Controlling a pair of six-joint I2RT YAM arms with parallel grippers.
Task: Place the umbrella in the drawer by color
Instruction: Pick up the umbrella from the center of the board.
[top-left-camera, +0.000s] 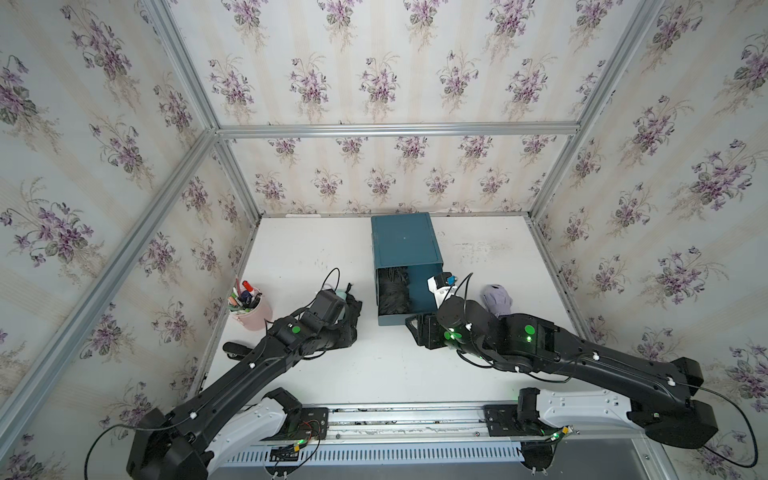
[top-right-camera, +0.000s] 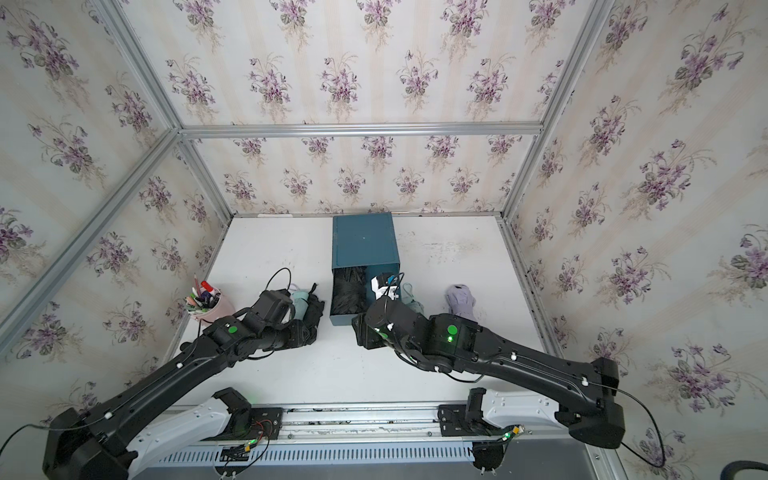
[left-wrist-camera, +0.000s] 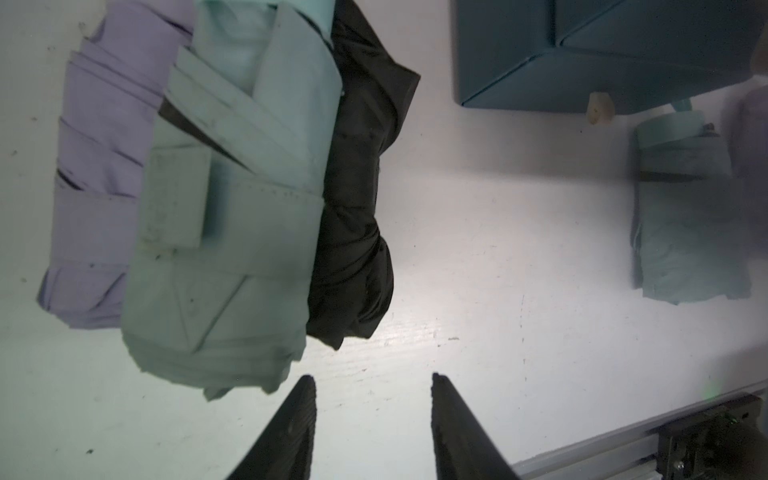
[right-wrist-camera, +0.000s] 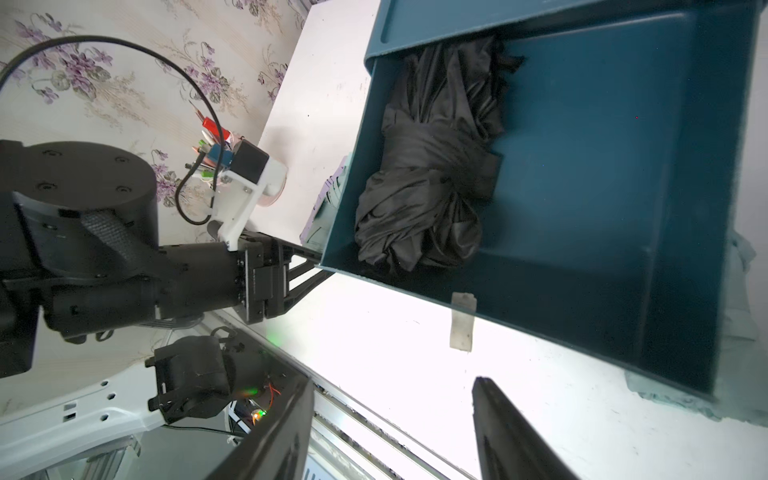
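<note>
1. The white desk (top-left-camera: 374, 374) carries everything I can see.
2. A teal cabinet (top-left-camera: 405, 241) stands mid-desk toward the back wall, with its drawer (right-wrist-camera: 602, 145) standing open toward the arms.
3. A folded black umbrella (right-wrist-camera: 424, 183) lies in the drawer, on the side toward the left arm. Its long axis runs front to back along the drawer, and the far end reaches under the cabinet. I cannot tell which end is the handle.
4. Left of the cabinet, three folded umbrellas lie side by side, touching. They are a lilac umbrella (left-wrist-camera: 95, 187), a mint umbrella (left-wrist-camera: 232, 208) riding partly over its neighbours, and a second black umbrella (left-wrist-camera: 357, 208) nearest the cabinet. Their long axes are parallel, also front to back, and the mint one's handle end points at the back wall.
5. Right of the drawer, a second mint umbrella (top-right-camera: 411, 297) lies just beside it, and a second lilac umbrella (top-left-camera: 496, 299) lies farther out. Both lie roughly front to back.
6. The left tool (left-wrist-camera: 371, 376) has its fingers spread with nothing between them. It is over bare desk, just short of the trio's near ends.
7. The right tool (right-wrist-camera: 394, 380) is likewise spread and empty, over bare desk before the drawer front.
8. A pink pen cup (top-left-camera: 253, 313) stands at the desk's left edge.
</note>
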